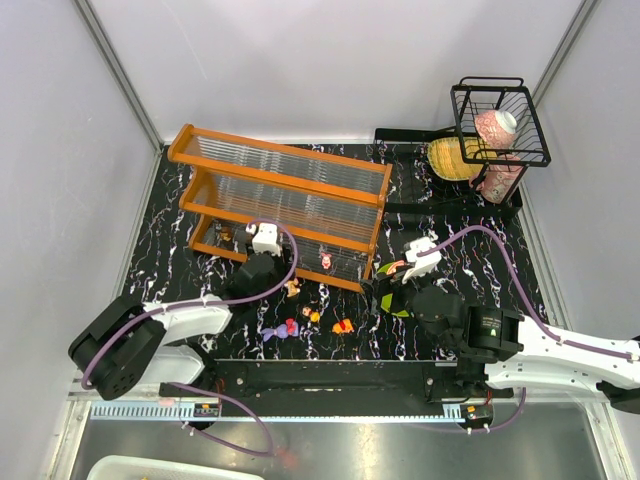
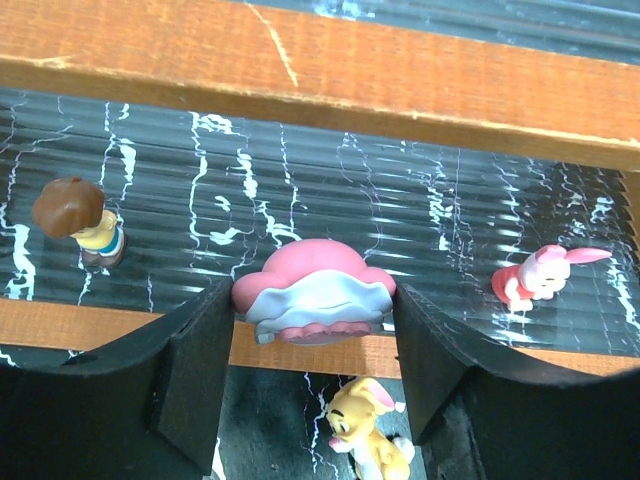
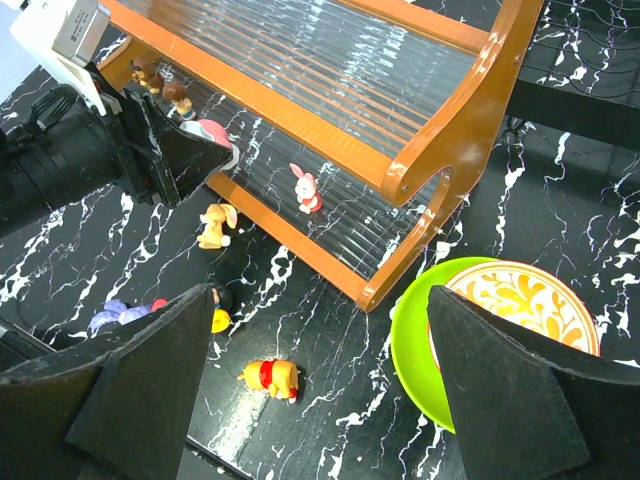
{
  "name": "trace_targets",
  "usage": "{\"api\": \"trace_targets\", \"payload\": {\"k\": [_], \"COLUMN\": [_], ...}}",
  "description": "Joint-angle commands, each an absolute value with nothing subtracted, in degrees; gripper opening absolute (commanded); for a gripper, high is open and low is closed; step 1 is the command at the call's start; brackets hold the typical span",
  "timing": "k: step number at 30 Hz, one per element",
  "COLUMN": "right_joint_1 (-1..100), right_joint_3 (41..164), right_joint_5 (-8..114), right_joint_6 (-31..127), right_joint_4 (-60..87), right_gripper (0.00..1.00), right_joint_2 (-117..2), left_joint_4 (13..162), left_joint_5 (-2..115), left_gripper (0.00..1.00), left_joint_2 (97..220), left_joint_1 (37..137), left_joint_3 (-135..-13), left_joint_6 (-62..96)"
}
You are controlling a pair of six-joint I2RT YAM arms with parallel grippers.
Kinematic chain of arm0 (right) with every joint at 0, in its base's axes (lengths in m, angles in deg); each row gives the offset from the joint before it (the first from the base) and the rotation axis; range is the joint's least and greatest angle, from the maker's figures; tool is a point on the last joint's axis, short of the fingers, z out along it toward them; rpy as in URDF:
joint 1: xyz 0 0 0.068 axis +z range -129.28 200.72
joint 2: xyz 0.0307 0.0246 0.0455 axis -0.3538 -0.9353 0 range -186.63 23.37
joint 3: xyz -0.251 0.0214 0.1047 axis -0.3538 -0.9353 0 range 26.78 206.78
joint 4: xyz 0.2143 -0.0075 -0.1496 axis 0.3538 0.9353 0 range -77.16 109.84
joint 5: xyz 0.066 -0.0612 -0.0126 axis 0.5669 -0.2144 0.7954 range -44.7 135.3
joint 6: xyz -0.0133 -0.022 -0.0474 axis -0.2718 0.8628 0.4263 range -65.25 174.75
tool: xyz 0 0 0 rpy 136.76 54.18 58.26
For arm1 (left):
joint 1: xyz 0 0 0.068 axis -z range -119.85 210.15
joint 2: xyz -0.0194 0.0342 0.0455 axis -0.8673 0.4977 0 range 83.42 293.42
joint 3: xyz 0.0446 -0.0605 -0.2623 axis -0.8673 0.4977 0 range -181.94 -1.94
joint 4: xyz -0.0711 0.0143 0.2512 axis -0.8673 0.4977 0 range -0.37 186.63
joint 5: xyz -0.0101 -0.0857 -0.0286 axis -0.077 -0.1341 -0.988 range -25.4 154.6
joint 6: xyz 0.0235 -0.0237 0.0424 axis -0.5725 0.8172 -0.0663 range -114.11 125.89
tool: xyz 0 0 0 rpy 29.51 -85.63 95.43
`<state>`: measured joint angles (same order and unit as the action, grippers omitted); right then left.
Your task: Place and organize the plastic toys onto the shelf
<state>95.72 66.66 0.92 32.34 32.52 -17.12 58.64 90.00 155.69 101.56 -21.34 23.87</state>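
the surface (image 1: 170,260) is black, veined with white. the shelf (image 1: 290,165) has an orange frame and clear ribbed panels. between the black fingers (image 2: 200,360) of the left claw (image 2: 315,335) is a pink toy (image 2: 318,285) with a grey-white underside. at nine o'clock of it, a figurine (image 2: 78,218) with brown hair and a yellow top; at three o'clock, a pink-and-white toy (image 2: 540,275) in red; at six o'clock, a yellow rabbit (image 2: 365,430). in the right wrist view: a yellow bear (image 3: 270,378) in red, a purple toy (image 3: 115,315), a lime-green plate (image 3: 412,340), a white bowl (image 3: 525,295) with orange-yellow scrolls. the wire basket (image 1: 488,84) is black.
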Motion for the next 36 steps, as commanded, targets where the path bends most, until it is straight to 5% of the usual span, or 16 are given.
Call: {"api": "trace_targets", "payload": {"k": [1,36], "right_joint_1": [95.69,95.69], "right_joint_3": [68.53,69.05], "right_joint_5": [-1.37,-3.39], "right_joint_6": [31.28,29.09], "right_joint_4": [32.7,35.25], "right_gripper": [0.93,0.92], "right_joint_2": [-16.27,-17.32], "left_joint_4": [52.19,47.18], "left_joint_5": [87.8,85.78], "left_gripper": [0.52,0.52], "left_joint_2": [157.07,164.98], "left_joint_1": [100.58,98.12], "left_joint_3": [-23.91,-25.58], "left_joint_6": [22.59,22.33]}}
